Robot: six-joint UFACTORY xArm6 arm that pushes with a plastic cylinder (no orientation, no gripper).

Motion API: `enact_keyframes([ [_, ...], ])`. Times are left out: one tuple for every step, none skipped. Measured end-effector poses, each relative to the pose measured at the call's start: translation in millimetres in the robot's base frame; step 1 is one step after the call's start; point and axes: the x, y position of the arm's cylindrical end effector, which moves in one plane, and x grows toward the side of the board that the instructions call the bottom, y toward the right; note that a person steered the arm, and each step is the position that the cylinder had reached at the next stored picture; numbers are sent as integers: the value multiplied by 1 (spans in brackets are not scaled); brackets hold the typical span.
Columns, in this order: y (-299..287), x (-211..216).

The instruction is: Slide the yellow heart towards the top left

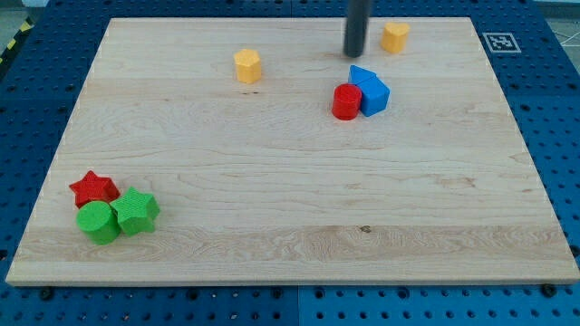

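Two yellow blocks lie near the view's top. One yellow block (394, 37) is at the top right and looks heart-like. The other yellow block (246, 65) is left of centre and looks many-sided. Their shapes are small and hard to be sure of. The dark rod comes down from the top edge, and my tip (353, 55) rests on the board. The tip is just left of and slightly below the top-right yellow block, with a small gap between them. The tip is far to the right of the other yellow block.
A red cylinder (345, 102) touches a blue block (372, 93) just below the tip. A red star (93, 188), a green cylinder (98, 223) and a green star (137, 211) cluster at the bottom left. The wooden board (290, 199) lies on a blue pegboard, which carries a marker tag (499, 41).
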Motion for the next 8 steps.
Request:
enact_keyframes([
  [62,-5],
  [104,-7],
  [117,-27],
  [101,-42],
  [60,-42],
  [15,-35],
  [-36,-25],
  [-86,-21],
])
